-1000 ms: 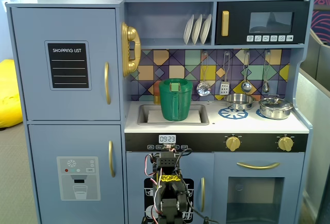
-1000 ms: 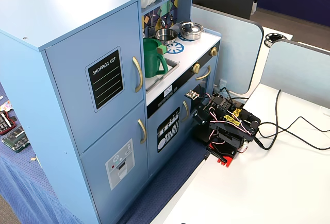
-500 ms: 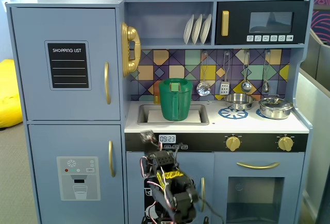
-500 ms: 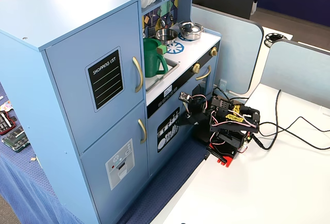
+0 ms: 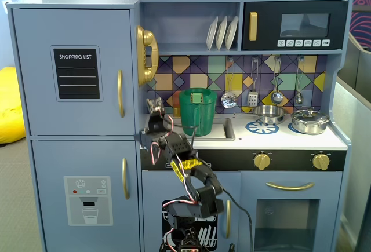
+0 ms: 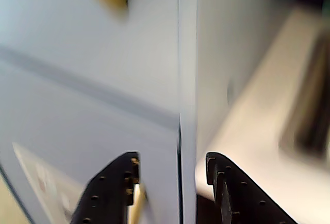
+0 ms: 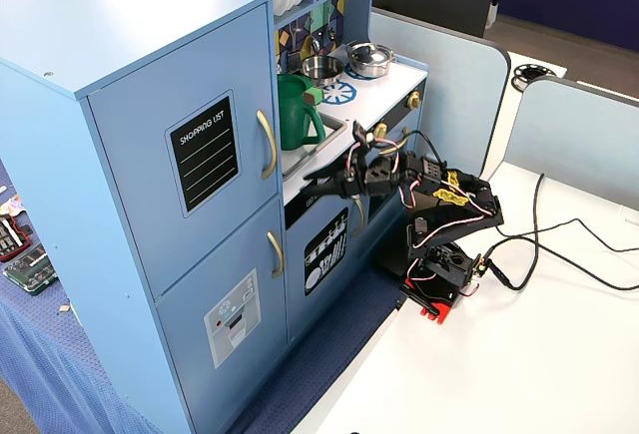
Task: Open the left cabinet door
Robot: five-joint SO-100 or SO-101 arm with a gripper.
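**Two fingers spread beside a closed door**

One arm reaches toward the toy kitchen with its tool (image 7: 318, 183) apart: in the wrist view the two dark fingers (image 6: 111, 193) stand on either side of the cabinet's front corner edge, holding nothing. The tool (image 6: 172, 190) points at that corner, with the white countertop (image 6: 258, 131) off to the right.

The left cabinet door (image 5: 72, 69) sits shut, flush with the pale blue cabinet, at the upper left in both fixed views. Its black "SHOPPING LIST" panel (image 5: 76, 73) faces outward, and its curved gold handle (image 5: 120, 93) runs upright along the door's right edge. In a fixed view the tool (image 5: 154, 106) is near the handle, to its right, but apart from it.

Below it is the blue door with the dispenser graphic (image 5: 87, 200), also closed. A green pitcher (image 5: 197, 112) stands in the sink just behind the arm. The arm's base (image 7: 439, 279) rests on the white bench (image 7: 519, 354).
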